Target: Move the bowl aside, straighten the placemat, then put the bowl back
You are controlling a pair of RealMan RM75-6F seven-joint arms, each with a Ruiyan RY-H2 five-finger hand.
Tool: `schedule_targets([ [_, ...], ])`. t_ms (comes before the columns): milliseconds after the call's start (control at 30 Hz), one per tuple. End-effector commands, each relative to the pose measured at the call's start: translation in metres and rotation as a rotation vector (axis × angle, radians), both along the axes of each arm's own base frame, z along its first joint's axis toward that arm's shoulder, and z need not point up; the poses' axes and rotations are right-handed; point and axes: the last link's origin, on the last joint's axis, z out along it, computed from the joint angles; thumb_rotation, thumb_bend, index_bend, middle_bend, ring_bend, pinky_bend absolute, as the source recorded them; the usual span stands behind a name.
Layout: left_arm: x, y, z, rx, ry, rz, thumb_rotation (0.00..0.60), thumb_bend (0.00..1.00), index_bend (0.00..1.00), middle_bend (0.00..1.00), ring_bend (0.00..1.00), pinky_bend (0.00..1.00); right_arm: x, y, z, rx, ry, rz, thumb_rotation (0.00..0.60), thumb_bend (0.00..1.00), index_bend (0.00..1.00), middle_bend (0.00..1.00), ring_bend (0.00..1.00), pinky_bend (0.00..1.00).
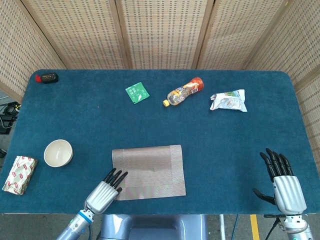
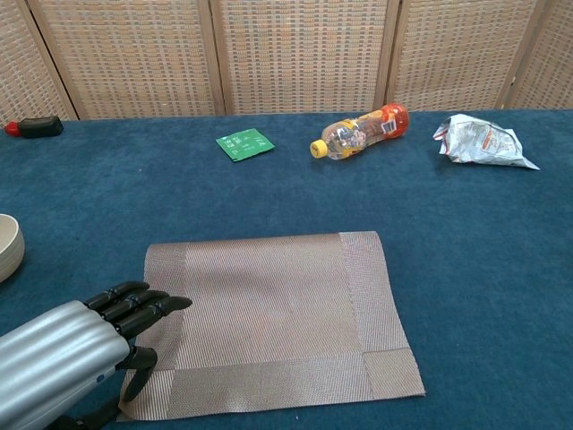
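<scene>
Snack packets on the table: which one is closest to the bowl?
The red-and-white packet at the left edge, just left of the bowl; the green sachet and silver packet lie far back.

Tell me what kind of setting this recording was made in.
Probably a staged test area, not a home: a table with a blue cloth cover, wicker screens behind it, and unrelated things laid out on it, such as a placemat, a bowl and a bottle.

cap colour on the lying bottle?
Yellow cap on the bottle; clearest in the chest view.
</scene>
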Motion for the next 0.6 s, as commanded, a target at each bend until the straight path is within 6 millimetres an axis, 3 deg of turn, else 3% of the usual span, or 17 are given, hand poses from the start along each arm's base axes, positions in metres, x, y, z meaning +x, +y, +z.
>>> schedule_targets([
  [33,0.000,0.000,0.000,-0.004,-0.001,0.002,0.600,0.58,0.56,0.00,0.00,0.00,0.000,0.000,0.000,0.001,0.000,0.002,0.600,0.15,0.00,0.00,0.00,0.00],
  [333,0.004,-0.001,0.003,-0.003,-0.022,-0.001,0.600,0.58,0.56,0.00,0.00,0.00,0.001,0.001,0.000,0.002,0.002,0.003,0.600,0.15,0.00,0.00,0.00,0.00],
  [600,0.026,0.017,0.025,0.060,-0.110,-0.008,0.600,0.58,0.56,0.00,0.00,0.00,0.000,0.001,0.001,0.000,0.002,0.001,0.600,0.15,0.00,0.00,0.00,0.00],
])
